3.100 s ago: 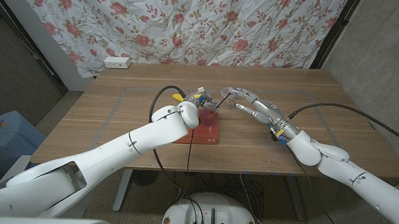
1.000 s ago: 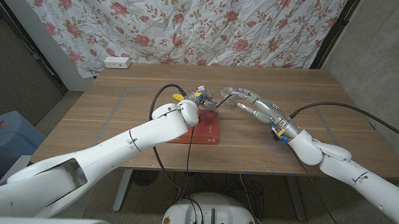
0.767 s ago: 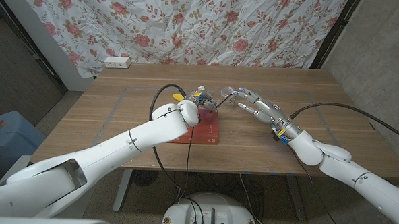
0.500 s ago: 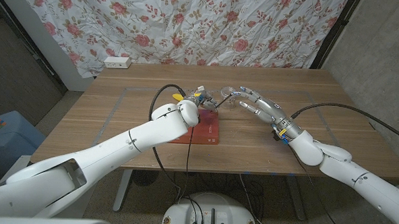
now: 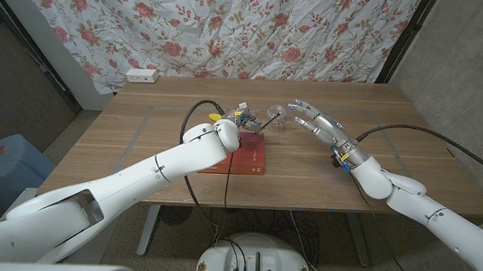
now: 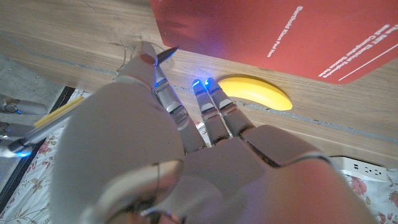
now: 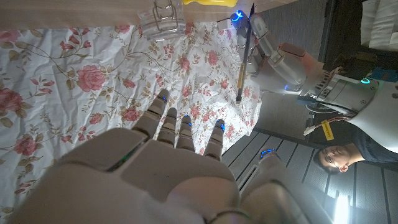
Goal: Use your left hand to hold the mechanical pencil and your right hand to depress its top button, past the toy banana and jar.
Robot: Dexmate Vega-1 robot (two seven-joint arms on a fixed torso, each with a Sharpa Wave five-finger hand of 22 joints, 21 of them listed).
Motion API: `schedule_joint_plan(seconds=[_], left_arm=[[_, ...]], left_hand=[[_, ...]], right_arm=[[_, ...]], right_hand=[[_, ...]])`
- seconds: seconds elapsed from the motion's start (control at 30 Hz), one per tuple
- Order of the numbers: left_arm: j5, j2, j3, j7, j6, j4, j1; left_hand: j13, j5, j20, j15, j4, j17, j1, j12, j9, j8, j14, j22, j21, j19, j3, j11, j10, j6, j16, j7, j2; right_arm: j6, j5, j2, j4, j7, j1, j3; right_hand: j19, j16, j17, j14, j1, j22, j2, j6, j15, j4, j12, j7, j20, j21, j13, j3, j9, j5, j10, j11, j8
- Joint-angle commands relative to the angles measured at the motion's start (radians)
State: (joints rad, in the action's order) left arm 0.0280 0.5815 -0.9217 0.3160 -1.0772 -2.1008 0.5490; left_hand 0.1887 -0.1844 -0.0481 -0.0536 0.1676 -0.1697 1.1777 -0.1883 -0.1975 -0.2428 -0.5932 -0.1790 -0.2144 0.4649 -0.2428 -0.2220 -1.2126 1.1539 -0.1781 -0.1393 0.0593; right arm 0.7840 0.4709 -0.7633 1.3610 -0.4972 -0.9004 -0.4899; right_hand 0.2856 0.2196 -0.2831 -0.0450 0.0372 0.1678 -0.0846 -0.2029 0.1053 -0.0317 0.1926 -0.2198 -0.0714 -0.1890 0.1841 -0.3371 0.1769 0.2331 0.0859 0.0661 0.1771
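The left hand [image 5: 238, 119] is out over the middle of the wooden surface [image 5: 127, 147], by the far edge of a red book [image 5: 253, 156]. It holds the mechanical pencil [image 7: 244, 59] in its fingers. In the right wrist view the pencil is dark and thin, with a brown part near one end, and it sticks out from the left hand's fingers [image 7: 264, 37]. In the left wrist view the pencil's sharp tip [image 6: 168, 53] pokes out past the left hand's thumb, close to the corner of the red book [image 6: 280, 31].

The toy banana [image 6: 255, 93] lies on the surface just beside the book's edge, near the left hand's fingertips [image 6: 200, 87]. In the head view a bit of yellow [image 5: 215, 115] shows next to the left hand.

The clear jar [image 5: 277, 115] stands on the surface between the two hands.

The right hand [image 5: 317, 122] is in the air to the right of the jar. Its fingers are spread apart and it holds nothing. It is not touching the pencil. There is a gap between it and the left hand.

A flowery cloth [image 5: 230, 29] hangs behind the surface. A white power strip [image 5: 141, 75] sits at the far left corner. A person [image 7: 348, 155] shows at the edge of the right wrist view.
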Motion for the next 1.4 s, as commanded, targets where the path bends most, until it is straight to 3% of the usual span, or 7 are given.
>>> schedule_joint_plan(seconds=[0.03, 0.63, 1.1, 1.4], left_arm=[[-0.019, 0.014, -0.036, -0.040, -0.011, 0.003, -0.052], [-0.057, 0.073, -0.075, -0.069, -0.100, -0.053, -0.090], [-0.110, 0.144, -0.261, -0.151, -0.229, -0.104, -0.263], [-0.118, 0.169, -0.328, -0.154, -0.291, -0.130, -0.314]], left_hand=[[0.005, -0.007, -0.074, -0.172, -0.002, -0.001, 0.000, -0.008, -0.005, 0.003, -0.009, -0.003, -0.001, 0.001, 0.001, -0.003, -0.013, 0.003, -0.001, 0.003, 0.007], [0.004, -0.007, -0.074, -0.172, -0.003, -0.001, -0.001, -0.007, -0.008, 0.001, -0.008, -0.003, 0.001, -0.003, 0.003, -0.003, -0.013, 0.003, -0.001, 0.002, 0.007], [0.005, -0.008, -0.082, -0.172, -0.003, -0.001, -0.002, -0.008, -0.009, 0.000, -0.007, -0.004, -0.001, 0.002, 0.003, -0.003, -0.014, 0.004, -0.001, 0.000, 0.008], [0.004, -0.007, -0.083, -0.171, -0.003, 0.000, -0.003, -0.008, -0.011, -0.001, -0.001, -0.004, 0.000, -0.001, 0.006, -0.004, -0.015, 0.005, 0.002, -0.005, 0.005]], right_arm=[[0.000, -0.075, 0.015, -0.018, 0.017, -0.010, 0.029], [-0.059, -0.188, 0.046, -0.049, 0.102, 0.015, 0.042], [-0.110, -0.227, 0.069, -0.065, 0.110, 0.034, 0.042], [-0.155, -0.264, 0.075, -0.046, 0.104, 0.014, 0.052]], right_hand=[[0.007, 0.006, 0.000, -0.003, 0.007, 0.000, -0.009, 0.013, 0.004, 0.001, 0.007, -0.002, 0.003, -0.002, 0.002, -0.004, 0.001, 0.003, 0.015, 0.003, -0.001], [0.010, 0.007, -0.001, -0.006, 0.006, 0.000, -0.008, 0.016, 0.003, 0.001, 0.010, -0.001, 0.005, -0.002, 0.002, -0.003, 0.001, 0.002, 0.030, 0.007, 0.003], [0.016, 0.009, -0.002, -0.009, 0.006, 0.000, -0.006, 0.024, 0.004, 0.003, 0.009, -0.001, 0.005, -0.004, 0.002, -0.002, 0.001, 0.001, 0.032, 0.008, 0.002], [0.020, 0.010, -0.002, -0.013, 0.005, 0.000, -0.006, 0.023, 0.004, 0.003, 0.010, -0.001, 0.005, -0.005, 0.002, -0.001, 0.001, 0.000, 0.035, 0.008, 0.004]])
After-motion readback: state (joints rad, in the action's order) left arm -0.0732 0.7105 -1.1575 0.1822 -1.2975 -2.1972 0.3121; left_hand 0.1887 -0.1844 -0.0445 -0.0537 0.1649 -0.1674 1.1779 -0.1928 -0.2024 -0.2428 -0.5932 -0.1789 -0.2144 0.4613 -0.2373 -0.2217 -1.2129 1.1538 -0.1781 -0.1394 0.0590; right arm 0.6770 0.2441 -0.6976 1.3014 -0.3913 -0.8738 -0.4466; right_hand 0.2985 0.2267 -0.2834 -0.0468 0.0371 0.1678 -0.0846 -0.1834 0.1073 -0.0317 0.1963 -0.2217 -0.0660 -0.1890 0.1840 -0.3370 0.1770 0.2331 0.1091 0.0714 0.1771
